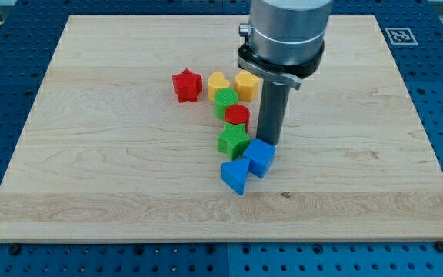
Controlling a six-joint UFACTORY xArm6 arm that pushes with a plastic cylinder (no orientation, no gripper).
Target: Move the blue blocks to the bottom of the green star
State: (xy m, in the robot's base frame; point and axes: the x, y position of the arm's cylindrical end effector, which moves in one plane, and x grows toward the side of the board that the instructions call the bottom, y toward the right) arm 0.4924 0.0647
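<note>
Nearest the camera lay the blue triangular block [234,176], touching the blue cube [260,158] that sat up and to its right. Both lay just below the green star [233,141], the triangular one under it, the cube at the star's lower right and touching it. Judged from that, the task looked nearly done. My tip [268,141] stood just right of the green star, at the cube's top edge, seemingly in contact with it. No jaws existed on this arm, only the rod, so nothing was open, closed or gripped.

Above the green star sat a red block [238,116], then a green round block [225,101], two yellow blocks [218,82] [246,85], and a red star [186,85] up to the left, all on the table [91,154].

A further push downward could drive the cube past the triangular block and away from the star; a leftward slip could shove the star itself.
</note>
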